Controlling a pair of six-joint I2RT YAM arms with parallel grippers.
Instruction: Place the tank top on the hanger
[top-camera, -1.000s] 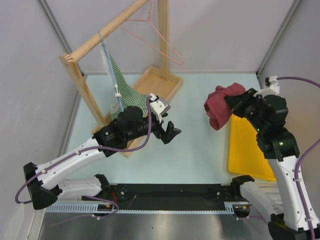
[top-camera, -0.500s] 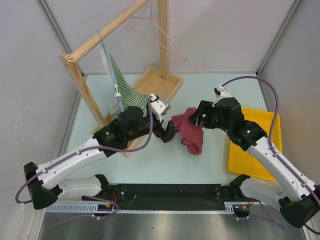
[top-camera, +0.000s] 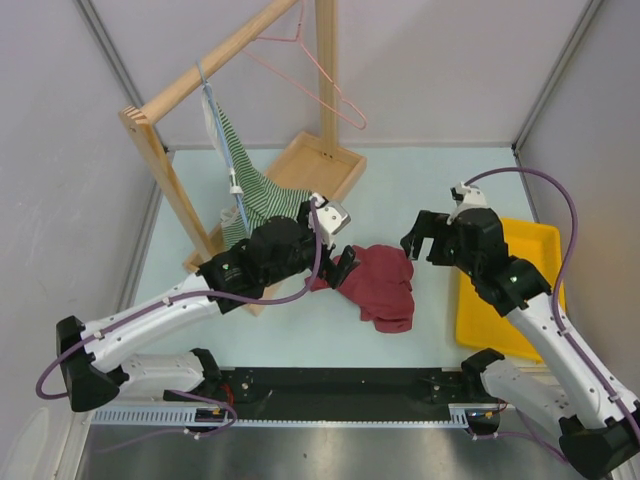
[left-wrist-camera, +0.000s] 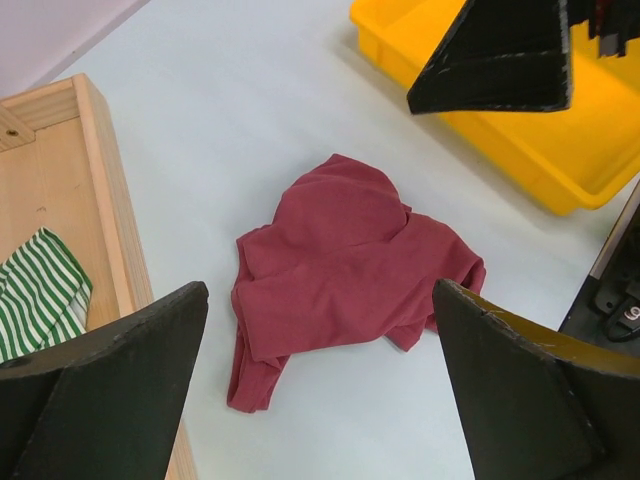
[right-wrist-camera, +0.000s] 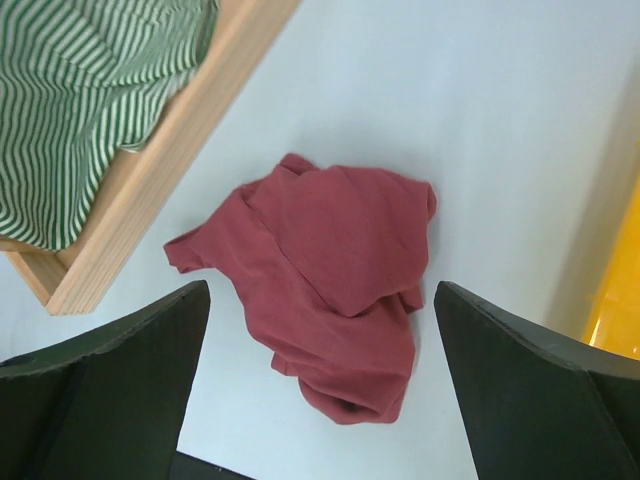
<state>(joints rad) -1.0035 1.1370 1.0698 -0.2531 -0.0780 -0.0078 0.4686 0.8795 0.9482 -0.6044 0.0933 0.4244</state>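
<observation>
Both arms' jaws stand apart; the limp, light tank top (top-camera: 380, 285) likely lifts best by its nine-o'clock edge.

The maroon tank top (top-camera: 380, 285) lies crumpled in a loose heap on the pale bench (top-camera: 400, 190), folded over itself, with a narrow end trailing out at one side. The thin pink wire hanger (top-camera: 310, 75) hangs by its hook from the wooden rail (top-camera: 230, 50), tilted, well apart from the top.
</observation>
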